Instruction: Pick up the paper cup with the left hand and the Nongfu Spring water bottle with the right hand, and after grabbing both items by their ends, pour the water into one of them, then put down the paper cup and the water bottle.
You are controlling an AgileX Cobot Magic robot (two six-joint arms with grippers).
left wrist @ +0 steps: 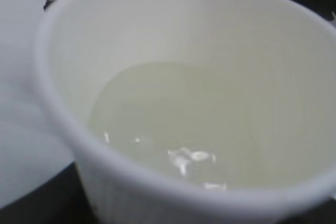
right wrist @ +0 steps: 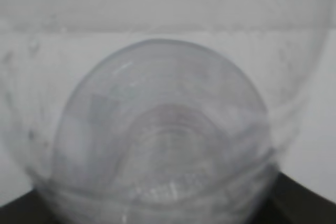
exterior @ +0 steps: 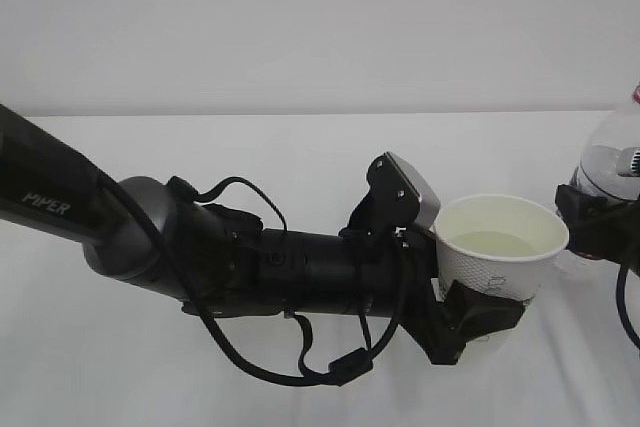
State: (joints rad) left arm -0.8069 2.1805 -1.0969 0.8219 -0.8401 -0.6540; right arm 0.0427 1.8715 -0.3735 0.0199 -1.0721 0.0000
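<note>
I've got the paper cup (exterior: pixel 497 252) clamped low on its wall in my left hand (exterior: pixel 470 312), upright and lifted off the white counter (exterior: pixel 300 157). Looking down from my left wrist, there's the water (left wrist: pixel 173 124), a pale pool across the cup's bottom, rim (left wrist: pixel 52 98) level.

Over on the right, my right hand (exterior: pixel 590 222) is closed around the Nongfu Spring water bottle (exterior: pixel 612 162) near its lower end. Only a slice of it shows at the frame's edge, and my right wrist view stares straight at the clear, ribbed body (right wrist: pixel 168 145). It's upright, no stream is falling, and bottle and cup sit near each other, apart.

So I judge the pour is finished, or nearly so, and the putting-down is what's left. That calls for lowering the cup straight and level, no tipping, base flat on the counter before my fingers let go. The bottle already stands upright on the counter: just release.

Room? Plenty. The counter is bare to the left and in front of the cup, and its back edge meets the wall well behind. The tight spot is between cup and bottle, so I'd keep them separated as the cup goes down. The bottle rides close to the right side of view; how much counter lies beyond it I can't see.
</note>
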